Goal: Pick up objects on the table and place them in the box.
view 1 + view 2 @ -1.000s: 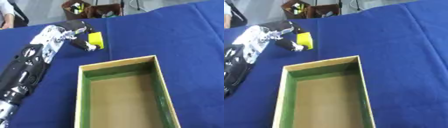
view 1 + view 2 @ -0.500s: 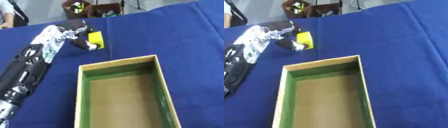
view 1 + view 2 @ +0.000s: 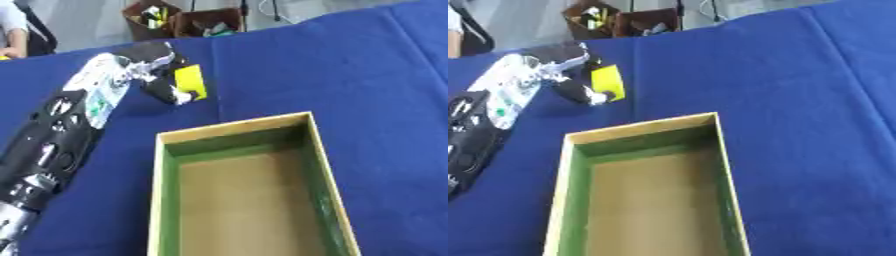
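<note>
My left hand (image 3: 156, 75) reaches across the blue table from the lower left and is curled round a small yellow block (image 3: 191, 81), which it holds just beyond the box's far left corner. The block shows between the fingers and the thumb. The box (image 3: 166, 194) is a long open one with pale wooden walls, green inner sides and a brown floor; nothing lies in it. My right hand appears in neither view.
The blue cloth (image 3: 350, 65) covers the table. Beyond its far edge stand brown bins (image 3: 179, 22) with things in them. A person's sleeve (image 3: 13, 25) shows at the far left corner.
The left hand with the yellow block has stayed almost in place beyond the box's far left corner; the picture has shifted a little.
</note>
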Controlling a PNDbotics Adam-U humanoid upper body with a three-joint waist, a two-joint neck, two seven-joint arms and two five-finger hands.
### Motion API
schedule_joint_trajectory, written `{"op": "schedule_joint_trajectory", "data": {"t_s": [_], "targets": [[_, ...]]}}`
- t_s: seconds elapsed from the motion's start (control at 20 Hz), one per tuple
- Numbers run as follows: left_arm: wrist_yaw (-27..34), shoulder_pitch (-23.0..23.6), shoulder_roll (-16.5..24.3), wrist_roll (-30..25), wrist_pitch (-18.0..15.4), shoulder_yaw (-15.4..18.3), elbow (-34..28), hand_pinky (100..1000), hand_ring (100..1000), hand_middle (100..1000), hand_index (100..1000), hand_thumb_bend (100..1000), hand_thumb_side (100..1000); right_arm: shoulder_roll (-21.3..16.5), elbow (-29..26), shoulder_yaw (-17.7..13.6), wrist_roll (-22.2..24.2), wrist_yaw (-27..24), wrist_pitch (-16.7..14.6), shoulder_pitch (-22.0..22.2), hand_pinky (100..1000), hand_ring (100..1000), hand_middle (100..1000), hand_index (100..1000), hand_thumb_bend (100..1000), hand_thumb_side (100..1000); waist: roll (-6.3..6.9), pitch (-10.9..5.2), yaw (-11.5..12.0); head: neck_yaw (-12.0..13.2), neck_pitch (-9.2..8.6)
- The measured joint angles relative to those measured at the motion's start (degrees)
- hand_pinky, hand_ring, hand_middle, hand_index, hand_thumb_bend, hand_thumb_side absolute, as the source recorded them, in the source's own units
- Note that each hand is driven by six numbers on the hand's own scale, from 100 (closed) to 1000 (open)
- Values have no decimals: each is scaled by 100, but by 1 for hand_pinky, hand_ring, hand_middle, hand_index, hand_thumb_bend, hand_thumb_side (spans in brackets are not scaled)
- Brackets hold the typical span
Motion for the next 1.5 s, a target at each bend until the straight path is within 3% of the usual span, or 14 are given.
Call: {"op": "schedule_joint_trajectory", "data": {"t_s": [0.25, 0.4, 0.45, 0.5, 0.65, 0.95, 1.3, 1.5], "targets": [[159, 44, 3, 341, 73, -1, -92, 362, 484, 374, 529, 100, 431, 0, 0, -2, -19, 0, 11, 9, 756, 785, 627, 805, 140, 624, -9, -12, 58, -2, 8], [271, 77, 12, 428, 119, -27, -281, 352, 477, 373, 528, 100, 428, -1, 0, -6, -31, -1, 5, 58, 756, 785, 628, 805, 133, 621, -31, -85, 117, -7, 57], [313, 98, 32, 431, 129, -47, -385, 346, 473, 370, 524, 100, 486, -2, 0, -15, -36, -2, 8, 64, 756, 785, 629, 805, 136, 635, -42, -121, 141, -10, 76], [367, 118, 64, 426, 151, -59, -508, 341, 470, 368, 523, 100, 428, -4, 0, -23, -42, -5, 11, 86, 757, 785, 629, 805, 128, 619, -52, -154, 174, -14, 106], [537, 208, 184, 386, 293, -83, -951, 324, 460, 356, 510, 100, 407, -20, 0, -42, -58, -26, 17, 138, 757, 785, 630, 805, 120, 616, -84, -250, 255, -60, 180], [827, 540, 487, 201, 766, -120, -2212, 319, 457, 354, 506, 100, 361, -110, 0, -103, -109, -89, -5, 250, 758, 785, 633, 805, 101, 608, -124, -485, 413, -164, 365], [1206, 1067, 735, -15, 1578, -164, -4494, 315, 456, 354, 503, 100, 336, -216, 0, -145, -175, -175, -43, 361, 760, 785, 636, 805, 100, 601, -202, -696, 579, -319, 583], [1405, 1168, 696, 91, 1716, -290, -5069, 309, 454, 350, 497, 100, 331, -255, 0, -177, -190, -209, -55, 409, 760, 785, 638, 805, 100, 598, -229, -778, 603, -356, 618]]}}
